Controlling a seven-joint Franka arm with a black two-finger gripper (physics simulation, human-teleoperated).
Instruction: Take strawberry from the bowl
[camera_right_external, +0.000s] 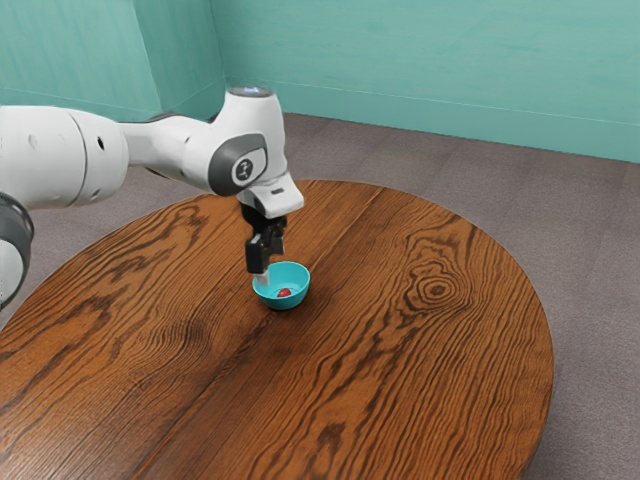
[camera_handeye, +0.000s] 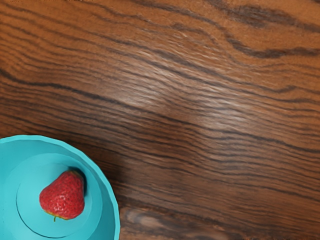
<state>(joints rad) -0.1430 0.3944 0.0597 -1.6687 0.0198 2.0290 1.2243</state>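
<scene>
So in the exterior view my gripper (camera_right_external: 269, 264) is hanging by the bowl (camera_right_external: 303, 285) with its fingers spread, not gripping anything. The strawberry (camera_right_external: 284, 293) is sitting inside, lower than the fingertips and a bit toward the exterior view's right, so I'm guessing the move is needing a small shift that way, then down.

In the wrist view the berry is lying on the bowl's floor, stalk poking out sideways, wooden table (camera_handeye: 200, 100) showing beside the rim.
</scene>
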